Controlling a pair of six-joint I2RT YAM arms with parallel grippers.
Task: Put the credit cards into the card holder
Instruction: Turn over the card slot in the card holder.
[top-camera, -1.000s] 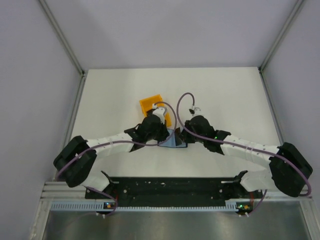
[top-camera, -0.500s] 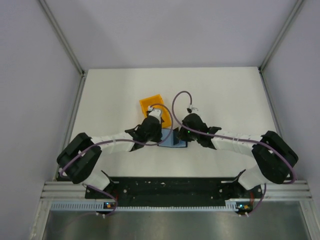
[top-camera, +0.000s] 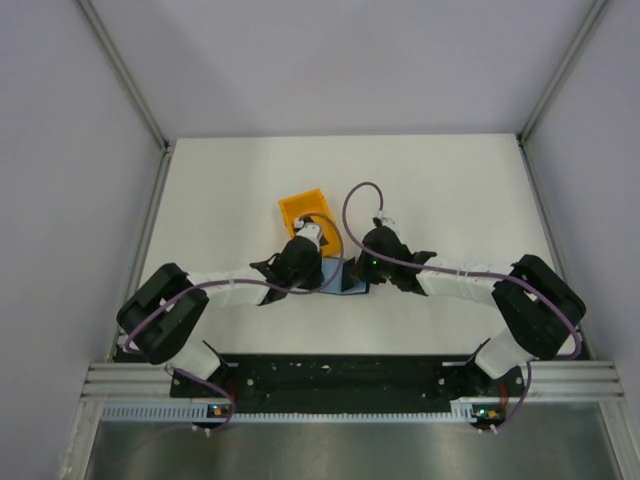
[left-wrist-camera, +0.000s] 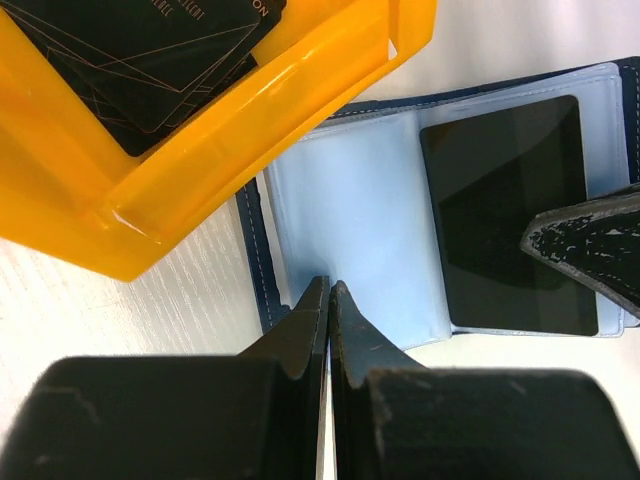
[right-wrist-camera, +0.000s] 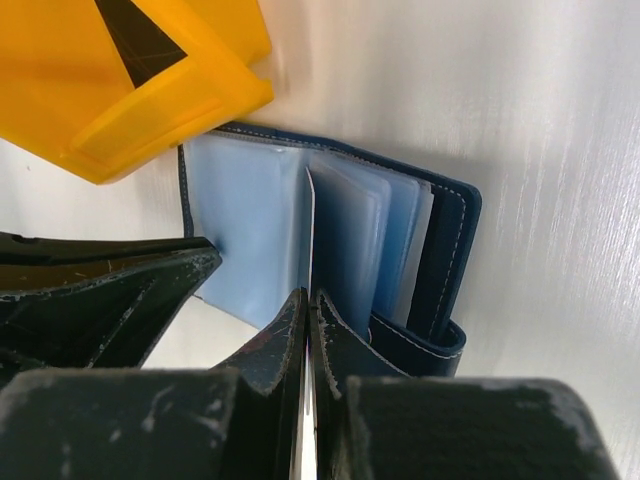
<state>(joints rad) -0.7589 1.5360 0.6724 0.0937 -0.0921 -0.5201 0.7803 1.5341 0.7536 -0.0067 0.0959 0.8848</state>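
Note:
The card holder (top-camera: 345, 281) lies open between both grippers, navy outside, light blue sleeves inside. In the left wrist view a black card in my right gripper shows against it. Black credit cards (left-wrist-camera: 150, 45) lie in the orange bin (left-wrist-camera: 200, 170); one corner shows in the right wrist view (right-wrist-camera: 140, 40). My left gripper (left-wrist-camera: 328, 290) is shut, its tips resting on the near edge of a blue sleeve. My right gripper (right-wrist-camera: 308, 297) is shut on the thin edge of a black card that stands upright. In the top view both grippers, left (top-camera: 322, 268) and right (top-camera: 356, 270), meet over the holder.
The orange bin (top-camera: 305, 208) touches the far left corner of the holder and stands tilted against it (right-wrist-camera: 130, 110). Each gripper's fingers show in the other's wrist view, very close: the right one's (left-wrist-camera: 590, 255), the left one's (right-wrist-camera: 100, 295). Walls enclose the white table (top-camera: 450, 190).
My right arm has folded and its gripper has moved down over the holder. The holder and the left gripper have shifted slightly left.

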